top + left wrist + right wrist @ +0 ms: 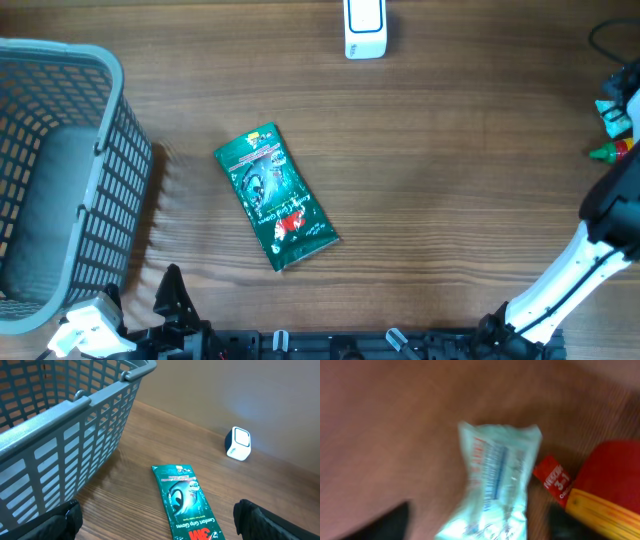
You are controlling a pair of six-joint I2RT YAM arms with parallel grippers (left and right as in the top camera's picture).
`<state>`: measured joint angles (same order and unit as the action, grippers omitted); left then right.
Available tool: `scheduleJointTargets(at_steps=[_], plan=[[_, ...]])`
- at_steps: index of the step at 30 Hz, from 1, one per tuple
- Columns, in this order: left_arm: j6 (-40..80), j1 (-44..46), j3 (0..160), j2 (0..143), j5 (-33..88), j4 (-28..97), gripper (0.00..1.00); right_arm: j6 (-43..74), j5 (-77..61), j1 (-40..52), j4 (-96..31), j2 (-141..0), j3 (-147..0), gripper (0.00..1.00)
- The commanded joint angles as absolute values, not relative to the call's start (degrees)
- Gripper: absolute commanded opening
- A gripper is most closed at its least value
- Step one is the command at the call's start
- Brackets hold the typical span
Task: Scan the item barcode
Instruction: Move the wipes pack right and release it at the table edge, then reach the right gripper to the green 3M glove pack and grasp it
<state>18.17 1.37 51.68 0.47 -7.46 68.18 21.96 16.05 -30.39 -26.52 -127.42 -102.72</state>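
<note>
Overhead, you are seeing one green packet (277, 198), one white scanner (365, 28) and one grey basket (112, 150) on the wooden surface (450, 180). The green packet is lying flat near the middle, printed face up and set at a slant. It is well apart from the scanner, which is standing at the far edge, and apart from the basket on the left. The right arm (585, 255) is reaching toward the right edge, where a few small coloured things (612, 130) are showing, too small to name.

The left wrist camera is giving you what the overhead view does not. The left hand (156, 512) is hanging with its two dark fingers (65, 520) spread wide and gripping nothing. The green packet's near end is lying between them and lower down.

Only the right wrist camera, which is blurred, is showing you three more things. One pale packet (497, 480) is lying on the surface, one small red sachet (553, 480) is just beside it, and one red and yellow bottle (605, 495) is touching that sachet. The right hand (472, 522) is standing with its fingers (385, 522) apart on either side of the pale packet, not clamping it.
</note>
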Motion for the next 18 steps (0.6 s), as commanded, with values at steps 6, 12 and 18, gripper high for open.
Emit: scheduleJointTargets(at_steps=[6,12,18], plan=[[18.5,1.0,51.6,0.4,-7.6,68.2,1.00,21.3,-21.3,-17.1,-40.8,-102.4,-104.9,1.00],[18.5,1.0,51.6,0.4,-7.6,68.2,1.00,4.8,-25.1,8.2,-51.6,-102.8,-98.6,0.99],[18.5,1.0,51.6,0.4,-7.6,68.2,1.00,-1.8,-20.3,30.5,-36.7,-104.2,-79.8,1.00]])
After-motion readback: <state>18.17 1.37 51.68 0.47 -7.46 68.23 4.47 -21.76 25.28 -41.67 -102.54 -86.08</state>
